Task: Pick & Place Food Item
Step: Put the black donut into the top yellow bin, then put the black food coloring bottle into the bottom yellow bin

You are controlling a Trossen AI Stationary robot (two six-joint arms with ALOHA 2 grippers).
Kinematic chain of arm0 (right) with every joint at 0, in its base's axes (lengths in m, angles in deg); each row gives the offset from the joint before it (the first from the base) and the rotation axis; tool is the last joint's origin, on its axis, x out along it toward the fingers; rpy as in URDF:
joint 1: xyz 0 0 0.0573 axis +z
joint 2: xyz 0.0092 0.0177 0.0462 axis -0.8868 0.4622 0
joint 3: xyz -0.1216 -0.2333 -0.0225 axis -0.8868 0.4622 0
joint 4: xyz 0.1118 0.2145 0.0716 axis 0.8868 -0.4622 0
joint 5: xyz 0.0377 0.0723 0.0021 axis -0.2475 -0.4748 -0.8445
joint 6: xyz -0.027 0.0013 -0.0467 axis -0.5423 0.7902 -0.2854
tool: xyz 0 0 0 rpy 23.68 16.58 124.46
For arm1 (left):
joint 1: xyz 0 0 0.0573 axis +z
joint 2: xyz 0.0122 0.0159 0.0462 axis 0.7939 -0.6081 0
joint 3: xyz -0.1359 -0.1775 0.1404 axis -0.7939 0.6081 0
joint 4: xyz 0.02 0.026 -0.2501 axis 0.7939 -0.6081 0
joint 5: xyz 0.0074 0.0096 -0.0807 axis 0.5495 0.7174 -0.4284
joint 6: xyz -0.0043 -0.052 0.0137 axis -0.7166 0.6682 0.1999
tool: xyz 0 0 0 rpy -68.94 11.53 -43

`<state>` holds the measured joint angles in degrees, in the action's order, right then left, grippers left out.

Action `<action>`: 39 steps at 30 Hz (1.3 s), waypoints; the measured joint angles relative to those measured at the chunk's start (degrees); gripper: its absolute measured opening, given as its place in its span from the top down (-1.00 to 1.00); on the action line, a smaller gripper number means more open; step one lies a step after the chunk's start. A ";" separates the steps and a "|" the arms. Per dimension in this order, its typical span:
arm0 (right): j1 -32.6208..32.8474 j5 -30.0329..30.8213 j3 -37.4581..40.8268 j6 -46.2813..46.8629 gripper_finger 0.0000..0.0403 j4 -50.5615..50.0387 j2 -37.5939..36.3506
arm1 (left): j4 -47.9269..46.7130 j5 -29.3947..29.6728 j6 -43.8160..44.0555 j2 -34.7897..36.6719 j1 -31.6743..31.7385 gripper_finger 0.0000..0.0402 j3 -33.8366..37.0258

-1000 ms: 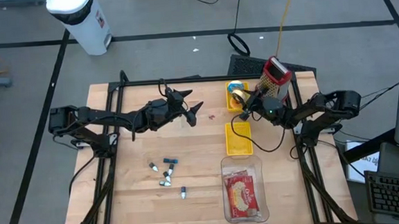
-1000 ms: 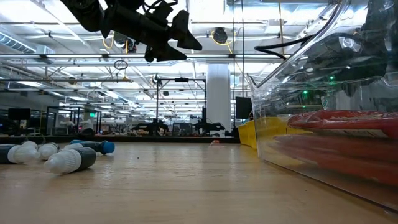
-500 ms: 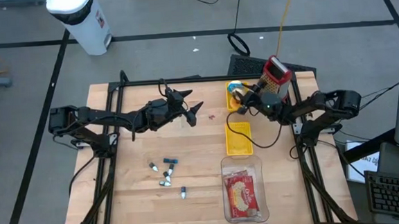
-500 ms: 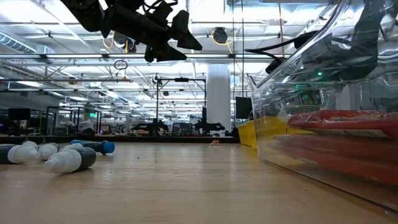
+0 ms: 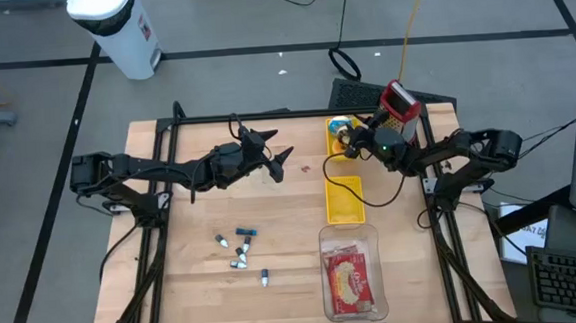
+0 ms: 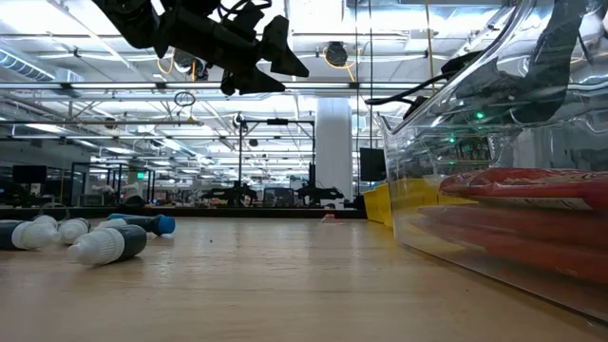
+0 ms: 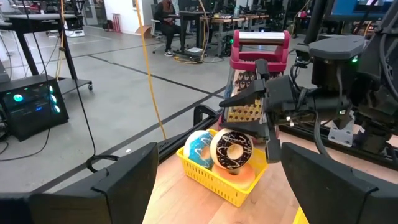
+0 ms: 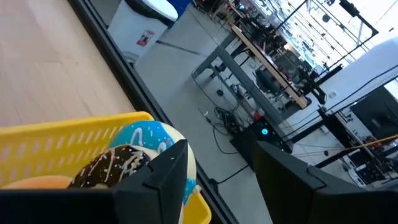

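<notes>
A yellow basket (image 5: pixel 341 135) at the table's far side holds a blue-iced donut (image 7: pixel 200 148) and a chocolate donut (image 7: pixel 231 149), which stands on edge, leaning on the blue one. My right gripper (image 5: pixel 355 143) hovers level at the basket's right side. It is open, nothing shows between its fingers (image 8: pixel 221 149), and the chocolate donut (image 8: pixel 109 165) lies just outside one finger. My left gripper (image 5: pixel 279 148) hangs open in the air left of the basket, pointing toward it. My right gripper has one finger (image 8: pixel 163 177) right beside the chocolate donut's rim (image 8: pixel 127 163). That finger hides the spot, so I cannot tell whether it touches the donut.
A grater with a red handle (image 5: pixel 398 105) stands just right of the donut basket. A second yellow basket (image 5: pixel 343 200) lies nearer. A clear tub (image 5: pixel 350 273) with a red food packet sits at the near edge. Small bottles (image 5: pixel 239 249) lie at the near left.
My right gripper has moved toward the table's far edge and slightly up, staying beside the donut basket, rolling as it went. The left arm has stayed put; the donuts have shifted in the basket.
</notes>
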<state>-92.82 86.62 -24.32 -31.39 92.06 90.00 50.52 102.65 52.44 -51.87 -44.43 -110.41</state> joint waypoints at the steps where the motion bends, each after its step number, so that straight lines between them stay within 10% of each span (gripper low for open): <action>1: -0.08 -0.20 0.00 -0.42 0.15 0.04 0.00 | 0.00 0.00 0.00 0.00 0.00 -0.69 0.00; 11: -1.07 -12.79 0.02 -4.80 0.15 2.82 0.00 | 0.00 0.00 -0.15 -0.01 0.00 -0.69 0.02; 26: -4.88 -11.04 0.04 -17.23 0.15 6.58 0.02 | 0.02 0.00 0.90 -0.02 0.00 -0.69 0.02; 39: -3.77 -16.57 0.07 0.65 0.15 9.66 -0.92 | -0.69 -0.33 0.78 -0.02 0.00 -0.69 0.02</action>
<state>-96.59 70.04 -24.25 -30.74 101.72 89.08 49.83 102.32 53.21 -51.89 -44.43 -110.39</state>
